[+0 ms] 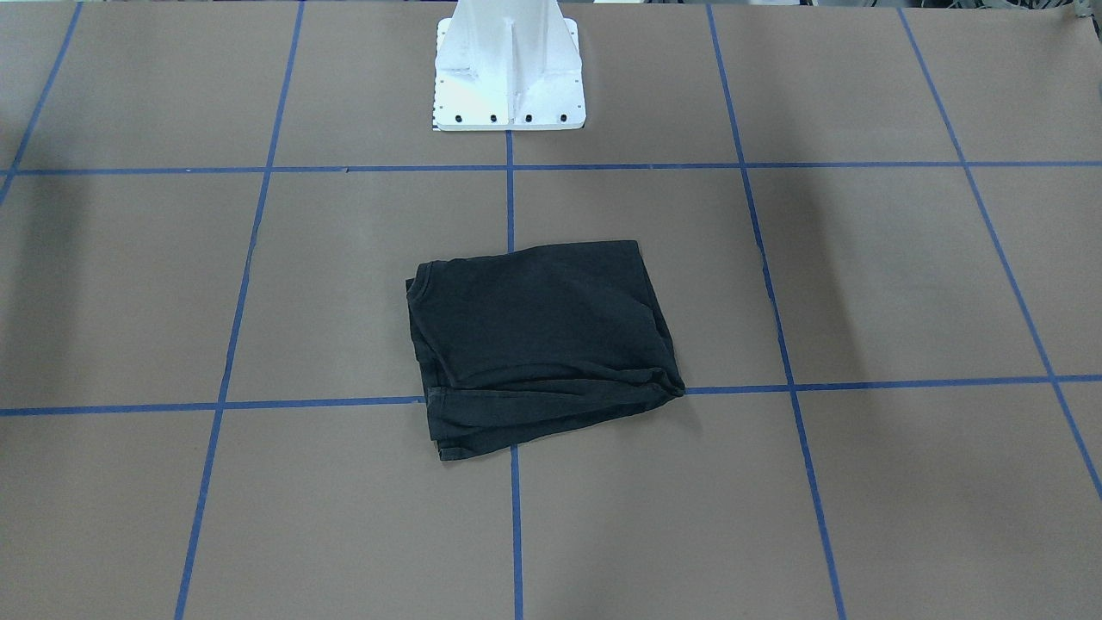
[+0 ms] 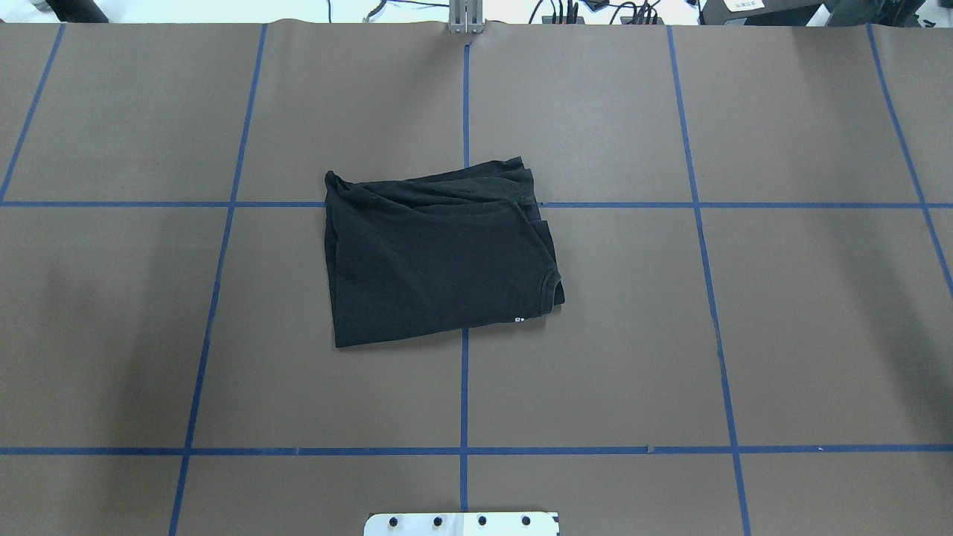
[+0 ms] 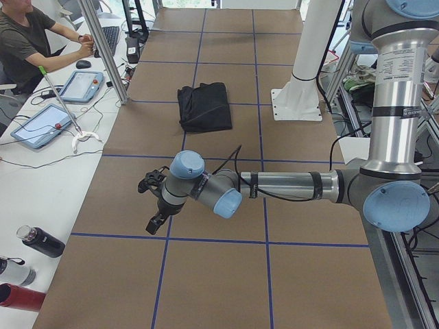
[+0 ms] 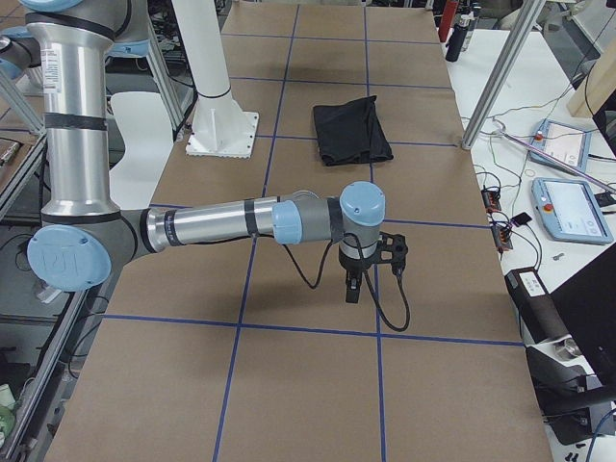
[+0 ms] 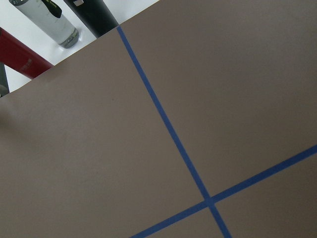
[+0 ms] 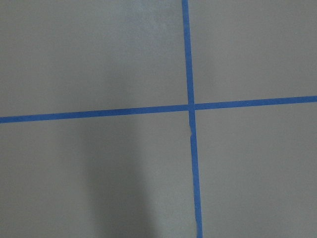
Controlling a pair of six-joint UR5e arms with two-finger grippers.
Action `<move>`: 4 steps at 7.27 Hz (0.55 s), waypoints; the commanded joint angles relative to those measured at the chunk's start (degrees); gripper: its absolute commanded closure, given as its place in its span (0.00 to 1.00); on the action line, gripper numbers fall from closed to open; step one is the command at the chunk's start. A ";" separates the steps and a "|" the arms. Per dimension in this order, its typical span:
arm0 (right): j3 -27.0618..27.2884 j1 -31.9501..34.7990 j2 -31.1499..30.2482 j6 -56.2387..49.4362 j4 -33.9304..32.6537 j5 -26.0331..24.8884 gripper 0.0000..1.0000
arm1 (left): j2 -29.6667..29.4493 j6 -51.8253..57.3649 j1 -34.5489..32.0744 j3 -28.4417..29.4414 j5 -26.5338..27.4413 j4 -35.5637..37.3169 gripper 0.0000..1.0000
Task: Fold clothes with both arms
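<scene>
The black T-shirt [image 1: 534, 336] lies folded into a rough rectangle at the middle of the table, its plain back up, collar at one corner and a sliver of white print at its near edge [image 2: 519, 320]. It also shows in the side views [image 3: 204, 106] [image 4: 351, 130]. Both arms are far from it. The left gripper [image 3: 152, 205] hangs over bare table near the left end. The right gripper [image 4: 354, 287] hangs over bare table near the right end. I cannot tell whether either is open or shut. Neither wrist view shows fingers or cloth.
Brown paper with blue tape lines [image 2: 464, 387] covers the table. The white base pedestal [image 1: 510, 73] stands behind the shirt. Bottles [image 5: 49, 20] lie past the left end. A person [image 3: 27, 41] sits at a side desk with tablets [image 3: 41, 123]; more tablets [image 4: 568, 207] lie on the other side.
</scene>
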 commanded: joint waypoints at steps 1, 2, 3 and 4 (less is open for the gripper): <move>0.35 1.14 0.69 -10.36 -8.80 0.37 0.00 | -0.04 8.37 -0.88 -1.20 -0.77 11.90 0.00; 1.05 1.41 0.78 -11.37 -10.51 0.37 0.00 | -0.05 8.84 -0.88 -4.08 -2.43 18.66 0.00; 1.23 1.58 0.17 -11.38 -10.52 0.89 0.00 | -0.05 8.84 -0.96 -5.67 -6.71 24.82 0.00; 1.15 1.59 -0.01 -11.38 -10.52 2.72 0.00 | 0.04 8.58 -0.96 -6.13 -8.93 27.14 0.00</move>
